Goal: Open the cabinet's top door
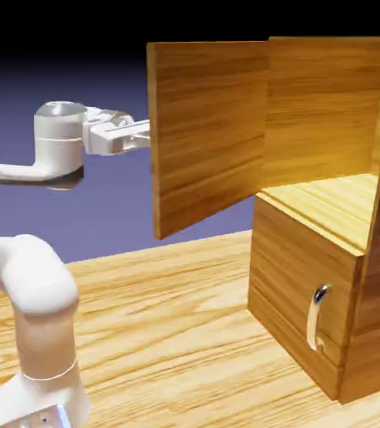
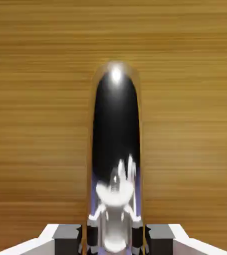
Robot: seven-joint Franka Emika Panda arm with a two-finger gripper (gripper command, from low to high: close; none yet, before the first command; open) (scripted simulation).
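My gripper (image 1: pixel 143 132) reaches level from the exterior view's left to the outer face of the top door (image 1: pixel 210 134), which stands swung wide open, well clear of the cabinet (image 1: pixel 368 276). In the hand view, the door's curved silver handle (image 2: pixel 115 149) fills the middle, rising between my two grey fingertips (image 2: pixel 68 234), which sit close on either side of it. I judge my fingers clamped on the handle, though the contact itself is hidden by the bar.

The upper compartment is fully exposed, showing a bare wooden shelf (image 1: pixel 335 205) and back wall. The task looks nearly or wholly done.

To finish well, I should keep my pull following the door's arc around its hinge, not straight back, so the bar does not twist out of my fingers. I should keep my wrist square to the handle and move slowly near the end of the swing.

The lower panel (image 1: pixel 297 292) is shut, with its small handle (image 1: pixel 318 316) untouched. The cabinet stands on a pale wood-grain table (image 1: pixel 168 334). Behind is a plain blue-violet backdrop (image 1: pixel 101 209), dark at the top.
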